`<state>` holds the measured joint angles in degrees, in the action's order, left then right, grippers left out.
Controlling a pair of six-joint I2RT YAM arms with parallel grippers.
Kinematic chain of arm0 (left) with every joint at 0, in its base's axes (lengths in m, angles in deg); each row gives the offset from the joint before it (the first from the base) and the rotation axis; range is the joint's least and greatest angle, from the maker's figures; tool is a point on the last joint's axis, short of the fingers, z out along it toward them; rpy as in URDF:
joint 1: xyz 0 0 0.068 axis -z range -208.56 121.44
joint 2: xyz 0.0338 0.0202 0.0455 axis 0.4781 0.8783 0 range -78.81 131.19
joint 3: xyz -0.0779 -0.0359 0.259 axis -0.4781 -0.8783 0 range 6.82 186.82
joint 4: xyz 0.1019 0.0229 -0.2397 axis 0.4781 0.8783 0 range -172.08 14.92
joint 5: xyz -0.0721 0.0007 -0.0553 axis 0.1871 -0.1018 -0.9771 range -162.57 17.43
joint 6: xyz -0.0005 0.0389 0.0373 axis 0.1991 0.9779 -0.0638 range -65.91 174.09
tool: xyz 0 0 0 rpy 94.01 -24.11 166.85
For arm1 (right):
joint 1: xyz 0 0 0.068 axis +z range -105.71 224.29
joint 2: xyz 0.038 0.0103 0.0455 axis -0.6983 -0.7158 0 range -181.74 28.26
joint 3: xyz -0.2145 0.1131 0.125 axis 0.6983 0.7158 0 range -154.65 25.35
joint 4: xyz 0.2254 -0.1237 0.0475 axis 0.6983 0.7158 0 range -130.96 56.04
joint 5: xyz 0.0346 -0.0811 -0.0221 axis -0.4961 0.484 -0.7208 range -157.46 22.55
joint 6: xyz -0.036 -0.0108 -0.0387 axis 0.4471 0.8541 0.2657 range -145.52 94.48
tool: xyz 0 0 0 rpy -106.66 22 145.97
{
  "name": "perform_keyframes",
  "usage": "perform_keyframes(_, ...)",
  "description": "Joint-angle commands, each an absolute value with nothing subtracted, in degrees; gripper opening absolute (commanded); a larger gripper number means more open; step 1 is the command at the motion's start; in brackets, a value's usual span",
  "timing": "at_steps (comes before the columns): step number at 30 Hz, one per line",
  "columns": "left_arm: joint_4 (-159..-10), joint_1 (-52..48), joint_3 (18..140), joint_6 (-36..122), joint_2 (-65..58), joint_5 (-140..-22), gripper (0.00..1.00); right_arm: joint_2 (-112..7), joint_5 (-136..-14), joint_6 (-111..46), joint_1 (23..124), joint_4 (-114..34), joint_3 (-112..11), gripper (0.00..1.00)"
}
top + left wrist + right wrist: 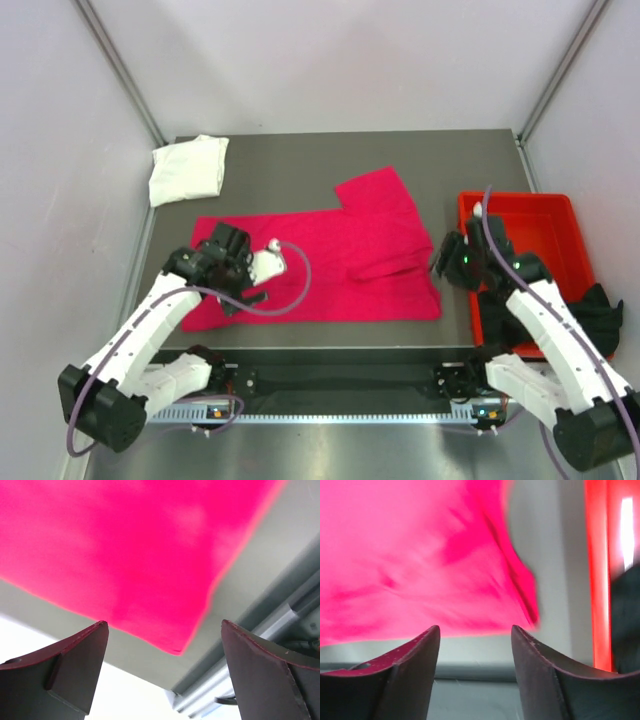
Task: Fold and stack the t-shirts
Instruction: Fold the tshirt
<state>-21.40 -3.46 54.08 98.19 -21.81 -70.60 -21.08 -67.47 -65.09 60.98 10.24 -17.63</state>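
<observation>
The one container is a red bin (515, 197) at the right edge of the surface (300, 160). The far part of its floor is bare, and a black t-shirt (603, 310) is bunched in its near part and spills over the near right rim. At the far left corner of the surface lies a white t-shirt (187, 170), folded to a rough rectangle and just clear of the pink one. Nearer, across the middle, a pink t-shirt (330, 270) lies spread flat. Its long axis runs left to right, with the straight bottom edge at the left and the shoulder end at the right, toward the bin. One sleeve points away toward the far edge, and a flap of cloth lies folded across the body near the right end. The left end effector (165, 625) hangs over the near left corner of the pink t-shirt with its fingers spread wide and nothing between them; the wrist view shows that corner blurred in the gap. The left arm's cable (300, 285) loops over the cloth just to the right of it. The right end effector (475, 627) hovers at the near right corner of the pink t-shirt, between the shirt and the bin's left wall. Its fingers are apart and hold nothing, and the right arm reaches across the bin's near left part.
</observation>
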Motion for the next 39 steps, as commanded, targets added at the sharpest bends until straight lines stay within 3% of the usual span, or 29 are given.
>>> perform_keyframes(1,-23.7,-6.5,63.6,94.4,-20.2,-72.2,0.99,-27.1,-66.0,-53.7,60.8,1.4,-30.1,0.6)
perform_keyframes(5,-34.2,-13.1,68.3,87.3,-11.9,-74.1,0.97,-41.5,-65.8,-46.0,60.8,-4.7,-41.3,0.61)
perform_keyframes(9,-40.0,-26.8,73.5,81.4,-2.3,-79.0,0.9,-54.7,-66.6,-40.2,60.2,-10.5,-54.1,0.61)
perform_keyframes(15,-51.7,-40.8,77.3,74.3,10.8,-81.4,0.87,-80.3,-69.4,-40.1,58.4,-12.6,-75.6,0.6)
perform_keyframes(22,-56.9,-46.3,80.7,70.3,21.8,-82.9,0.86,-109.0,-70.7,-43.7,58.4,-8.0,-102.9,0.58)
perform_keyframes(39,-58.9,-47.8,86.2,67.2,34.7,-92.4,0.83,-119.2,-65.1,-44.0,57.7,-12.3,-107.2,0.57)
